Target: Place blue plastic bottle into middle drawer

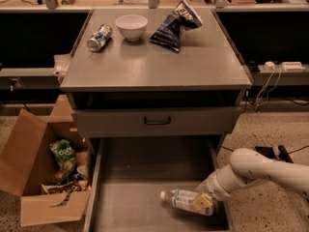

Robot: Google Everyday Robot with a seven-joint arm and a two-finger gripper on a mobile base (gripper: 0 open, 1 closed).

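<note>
The blue plastic bottle (pixel 182 198) lies on its side on the floor of the open middle drawer (pixel 130 187), near its right wall, white cap pointing left. My gripper (pixel 203 202) comes in from the right on the white arm (pixel 260 170) and sits at the bottle's base end, inside the drawer. The bottle rests low on the drawer floor.
On the cabinet top (pixel 154 57) lie a blue-and-silver can (pixel 99 37), a white bowl (pixel 132 26) and a dark blue snack bag (pixel 175 25). A shut drawer front with a black handle (pixel 157 121) is above. An open cardboard box (pixel 41 173) with snacks stands left.
</note>
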